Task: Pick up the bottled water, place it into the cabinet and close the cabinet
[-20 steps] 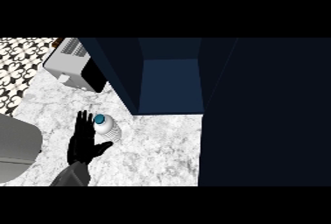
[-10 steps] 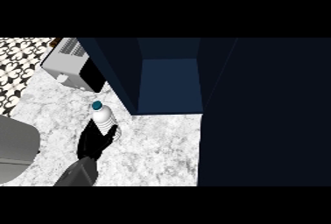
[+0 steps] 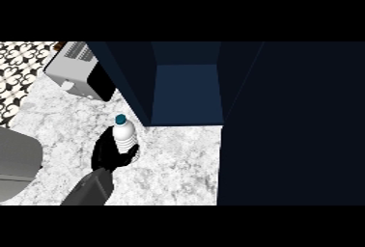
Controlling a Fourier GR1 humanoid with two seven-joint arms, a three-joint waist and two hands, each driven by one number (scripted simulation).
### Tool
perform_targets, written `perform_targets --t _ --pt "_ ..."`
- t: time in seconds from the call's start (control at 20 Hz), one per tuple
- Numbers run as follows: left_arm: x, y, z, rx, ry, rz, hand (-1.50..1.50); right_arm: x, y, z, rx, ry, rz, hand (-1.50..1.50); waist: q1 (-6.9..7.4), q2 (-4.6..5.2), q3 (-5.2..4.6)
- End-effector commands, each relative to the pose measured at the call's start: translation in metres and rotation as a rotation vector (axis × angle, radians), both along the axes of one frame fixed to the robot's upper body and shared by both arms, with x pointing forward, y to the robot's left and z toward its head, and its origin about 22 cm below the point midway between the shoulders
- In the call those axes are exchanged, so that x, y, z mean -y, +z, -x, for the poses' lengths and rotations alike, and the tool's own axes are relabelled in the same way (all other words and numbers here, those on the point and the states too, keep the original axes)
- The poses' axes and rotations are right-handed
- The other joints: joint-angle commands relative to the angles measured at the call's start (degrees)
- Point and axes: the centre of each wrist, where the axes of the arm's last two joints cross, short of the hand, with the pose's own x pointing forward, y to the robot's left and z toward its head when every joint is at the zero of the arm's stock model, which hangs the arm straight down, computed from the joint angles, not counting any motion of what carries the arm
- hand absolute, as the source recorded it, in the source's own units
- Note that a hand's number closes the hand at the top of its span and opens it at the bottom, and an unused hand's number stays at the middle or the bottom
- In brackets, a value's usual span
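Observation:
The water bottle [image 3: 124,134] is white with a blue cap and stands upright in the left part of the head view. My left hand [image 3: 107,155] is curled round its lower half from the left and below, hiding the base. I cannot tell whether the bottle touches the marble counter [image 3: 178,164]. The dark blue cabinet [image 3: 187,91] stands open just right of the bottle, its inside bare. Its door [image 3: 292,125] hangs open as a wide dark panel filling the right side. My right hand does not show.
A silver toaster [image 3: 75,70] sits at the back left, close to the cabinet's left wall. A grey rounded shape [image 3: 14,164] lies at the left edge. Patterned tiles [image 3: 21,67] show at the top left.
My left hand went from open beside the bottle to curled round it. The bottle has shifted away from me and slightly right, towards the cabinet opening.

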Motion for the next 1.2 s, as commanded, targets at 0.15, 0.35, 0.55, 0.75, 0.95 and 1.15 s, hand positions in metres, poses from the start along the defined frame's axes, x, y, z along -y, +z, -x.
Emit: perform_targets --t 0.15,0.35,0.55,0.75,0.95,1.15 --pt "-0.067 -0.005 0.034 0.039 -0.116 -0.001 1.5 -0.014 -0.003 0.004 -0.011 -0.007 0.002 -1.5 0.5 -0.11 -0.07" --pt "-0.067 -0.001 0.03 0.082 -0.111 0.036 1.5 -0.005 0.003 -0.001 -0.013 -0.019 0.014 -1.5 0.68 -0.16 -0.04" --pt "-0.064 0.0 0.033 0.101 -0.099 0.069 1.5 0.007 -0.002 0.005 0.001 -0.027 -0.008 -1.5 0.92 -0.31 0.01" --pt "-0.048 -0.005 0.043 0.076 -0.139 0.086 1.5 -0.004 0.004 0.004 -0.017 -0.003 0.01 -1.5 1.11 -0.32 0.01" --pt "-0.058 0.031 0.008 0.089 -0.161 0.088 1.5 0.0 -0.003 0.005 -0.008 -0.002 -0.007 -1.5 1.1 -0.37 0.04" --pt "-0.028 0.041 0.025 0.057 -0.201 0.062 1.5 -0.003 -0.006 0.014 -0.019 -0.001 0.01 -1.5 1.4 -0.56 0.09"
